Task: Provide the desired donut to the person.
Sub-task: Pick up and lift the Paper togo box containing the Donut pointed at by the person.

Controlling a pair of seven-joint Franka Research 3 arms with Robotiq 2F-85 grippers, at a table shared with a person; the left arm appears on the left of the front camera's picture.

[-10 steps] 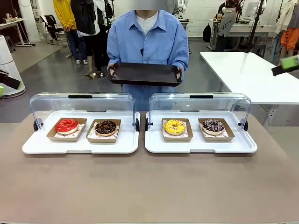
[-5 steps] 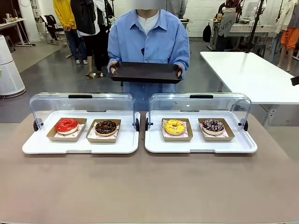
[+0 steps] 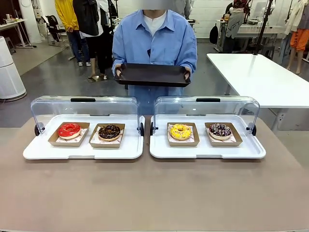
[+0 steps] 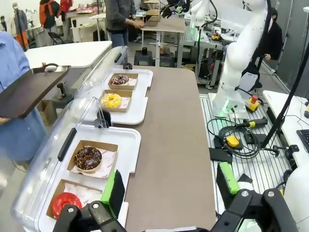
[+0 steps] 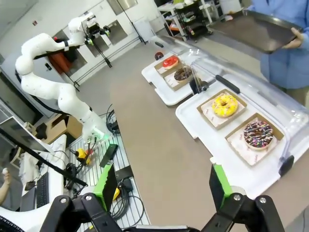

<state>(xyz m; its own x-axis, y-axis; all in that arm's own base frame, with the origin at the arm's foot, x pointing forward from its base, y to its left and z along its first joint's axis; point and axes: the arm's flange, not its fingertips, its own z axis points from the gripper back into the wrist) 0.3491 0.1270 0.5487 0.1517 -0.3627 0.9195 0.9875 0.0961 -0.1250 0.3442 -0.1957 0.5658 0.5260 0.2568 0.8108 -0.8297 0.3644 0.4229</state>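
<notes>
four donuts are sitting on the far side of the table [image 3: 154,193], each in its own cardboard boat [image 3: 54,140]. from the robot's left they are the red donut [image 3: 69,129], the chocolate donut [image 3: 109,131], the yellow donut [image 3: 180,131] and the sprinkled donut [image 3: 220,129]. nothing is showing me which one is wanted, so the first risk i'm seeing is the robot picking the wrong one. the left claw [image 4: 170,191] and the right claw [image 5: 162,186] are both hanging wide open with nothing in them, well back from the food.

the glaze is looking glossy and soft, so a pinch on the ring itself would be squashing it or smearing the green pads. the boats are looking like thin brown card with low flared walls over a paper liner. gripping one wall could be buckling it or tipping the donut out.

the boats are resting in pairs on two white trays [image 3: 82,152], smooth plastic with rounded corners. their clear lids [image 3: 84,108] are standing curved along the far edge, so a carried boat could be clipping them. beyond them the person [image 3: 154,43] is holding a flat dark tray [image 3: 152,75] in both hands, up in the air, so a poorly judged release would be dropping the boat short.
</notes>
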